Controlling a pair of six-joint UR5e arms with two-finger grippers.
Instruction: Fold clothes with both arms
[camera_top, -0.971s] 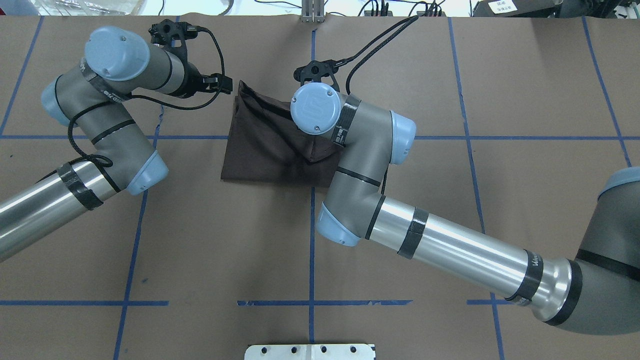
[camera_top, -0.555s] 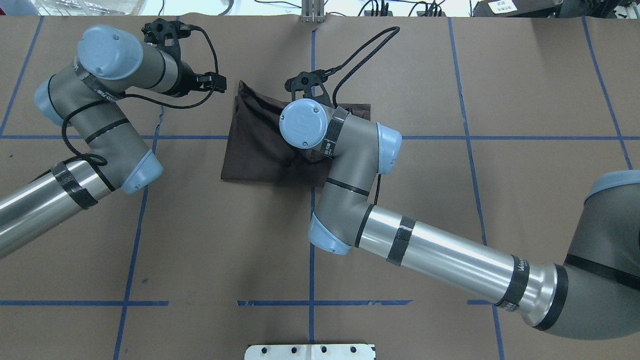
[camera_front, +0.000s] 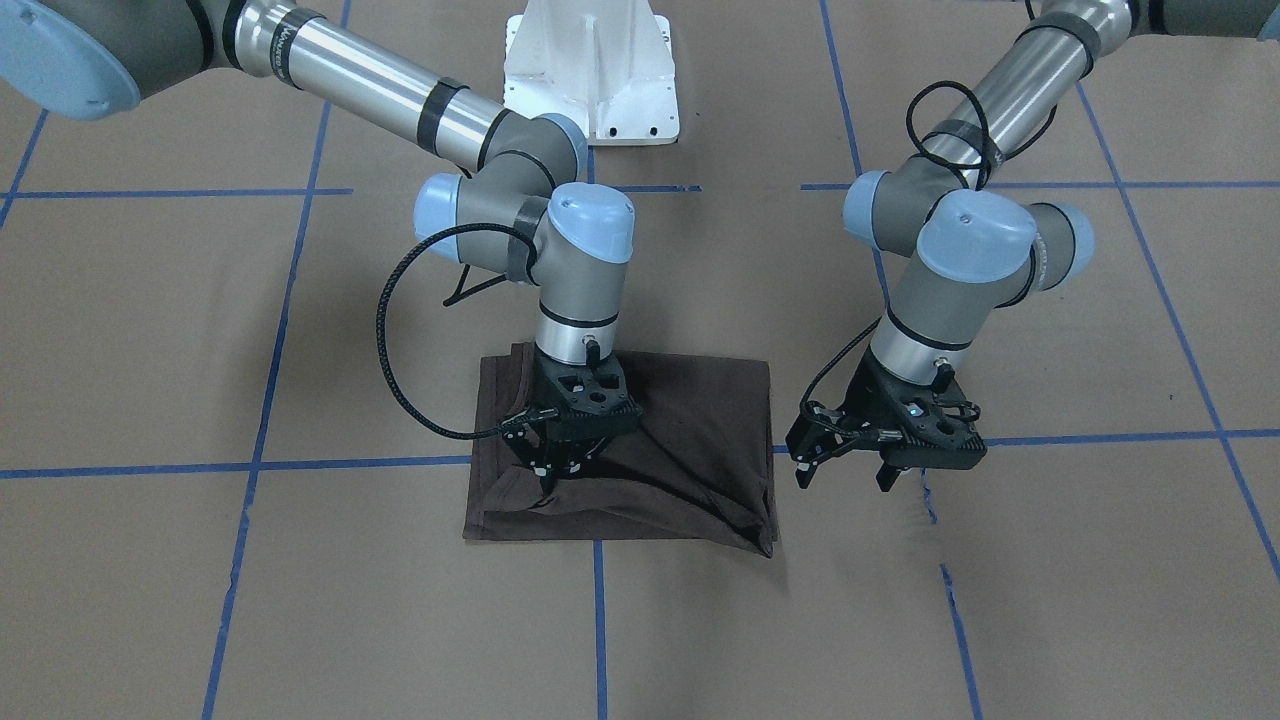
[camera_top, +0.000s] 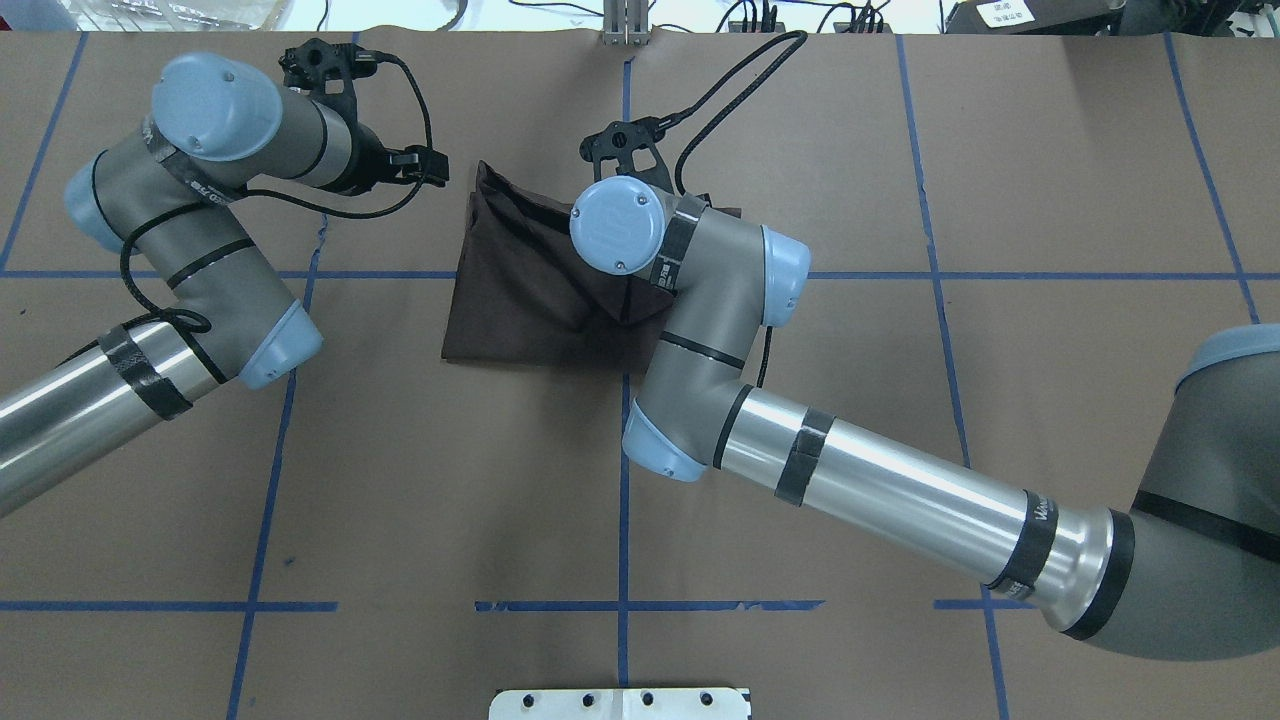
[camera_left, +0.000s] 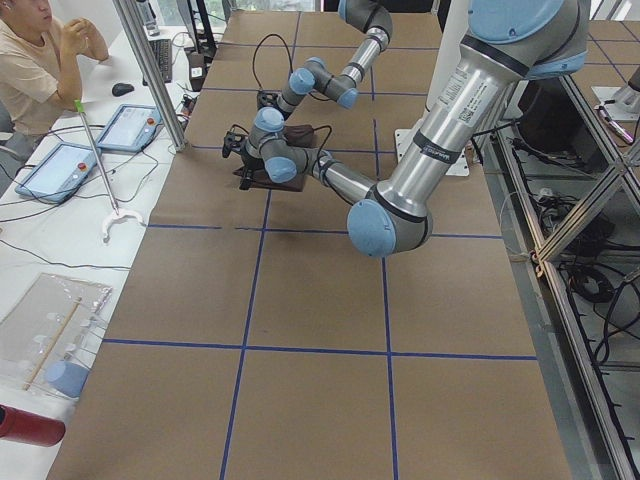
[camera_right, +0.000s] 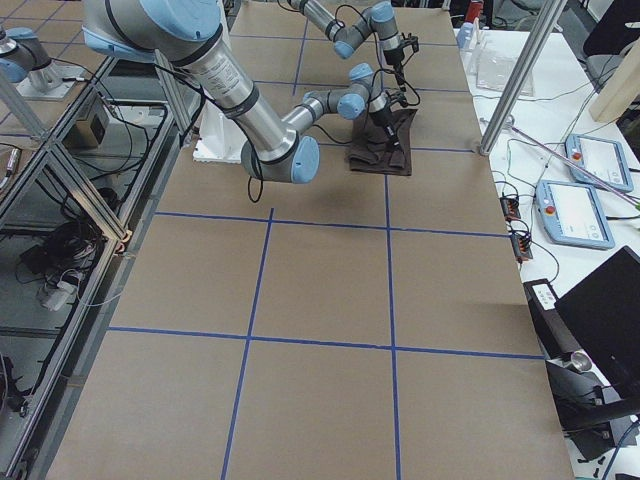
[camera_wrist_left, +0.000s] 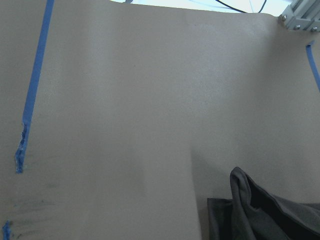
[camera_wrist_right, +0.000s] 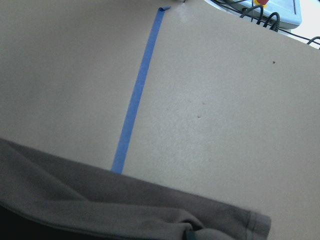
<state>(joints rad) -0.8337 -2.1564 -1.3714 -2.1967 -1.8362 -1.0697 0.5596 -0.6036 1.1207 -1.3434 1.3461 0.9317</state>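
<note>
- The T-shirt lies mid-surface as a rough folded rectangle. It sits across a blue tape line, on the side of the brown surface away from the robot's base.
- My right hand is down on the shirt near its outer edge, with the fingers drawn together on a raised ridge of cloth. Creases run from there to the outer corner on the left arm's side, so I judge it is pinching fabric, not merely resting.
- My left hand hovers just beside the shirt's edge on its own side. It is off the cloth, its fingers are spread, and it holds nothing. Its wrist camera catches only a puffed-up corner of the shirt low in the view.
- The fabric looks thin, soft and light, with no stiffness to rely on. I expect it to sag from any pinch, drag along the paper, and let its layers slide over one another.
- I would take hold at corners or along the hem, not mid-panel, and bite through every layer at once. The lifted corner next to the left hand looks like the natural place for it.
- One risk is catching only the top layer, which would peel the fold open. Another is lifting with one hand alone, which would skew the rectangle.
</note>
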